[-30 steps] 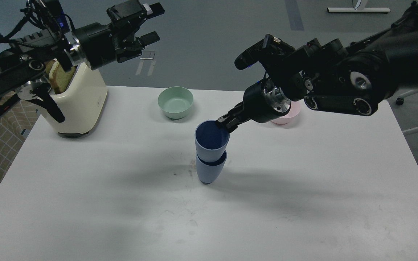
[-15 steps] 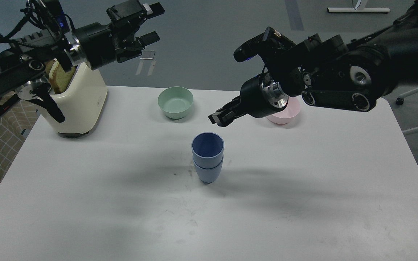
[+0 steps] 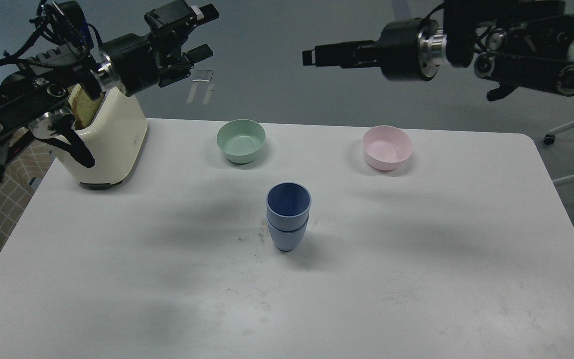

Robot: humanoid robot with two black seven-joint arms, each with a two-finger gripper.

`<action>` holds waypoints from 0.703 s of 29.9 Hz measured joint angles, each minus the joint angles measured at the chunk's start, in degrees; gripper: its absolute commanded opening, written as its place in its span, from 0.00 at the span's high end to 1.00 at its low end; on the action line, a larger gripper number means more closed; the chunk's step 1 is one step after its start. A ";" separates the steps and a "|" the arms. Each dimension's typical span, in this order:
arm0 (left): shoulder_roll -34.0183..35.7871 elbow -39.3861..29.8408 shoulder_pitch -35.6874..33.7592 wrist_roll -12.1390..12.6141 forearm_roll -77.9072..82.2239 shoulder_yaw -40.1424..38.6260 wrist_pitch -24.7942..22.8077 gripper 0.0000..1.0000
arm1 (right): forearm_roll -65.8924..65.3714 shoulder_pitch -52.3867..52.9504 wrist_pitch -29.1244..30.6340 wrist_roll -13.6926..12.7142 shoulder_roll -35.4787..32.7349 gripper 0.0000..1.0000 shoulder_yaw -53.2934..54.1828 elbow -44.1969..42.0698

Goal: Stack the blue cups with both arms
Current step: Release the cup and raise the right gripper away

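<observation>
Pale blue, the 2 blue cups (image 3: 288,217) stand nested one inside the other near the middle of the white table (image 3: 416,279), upright, the upper cup's dark blue inside facing up. Nothing of mine touches them.

My left gripper (image 3: 202,31) hangs high over the table's far left edge, above and beyond the cream toaster (image 3: 110,139). Its 2 fingers are spread apart with clear space between them, and they hold nothing. A slice of bread (image 3: 83,107) sticks up out of the toaster's slot, partly hidden behind my left arm.

My right gripper (image 3: 311,56) is raised well above the table's far side, pointing left, and well apart from the cups. It shows side-on as one dark bar, so I cannot tell whether its fingers are parted or closed; nothing is seen in it.

The green bowl (image 3: 241,140) sits beyond the cups, slightly to their left. The pink bowl (image 3: 387,147) sits farther right. Both are upright and apart from the stack.
</observation>
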 measured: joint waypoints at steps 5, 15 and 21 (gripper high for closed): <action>-3.56 5.79 0.08 0.00 -0.85 0.00 0.79 0.02 | 0.05 -12.80 -0.23 -0.01 -6.34 0.00 18.85 -7.00; -14.84 21.80 1.03 0.00 -11.29 -1.63 -0.49 0.02 | 0.22 -33.90 -0.07 -0.02 -2.73 0.00 55.25 -22.65; -20.15 27.33 4.56 0.00 -15.28 -7.89 -4.34 0.02 | 0.28 -44.96 4.42 -0.02 0.72 0.00 71.45 -23.37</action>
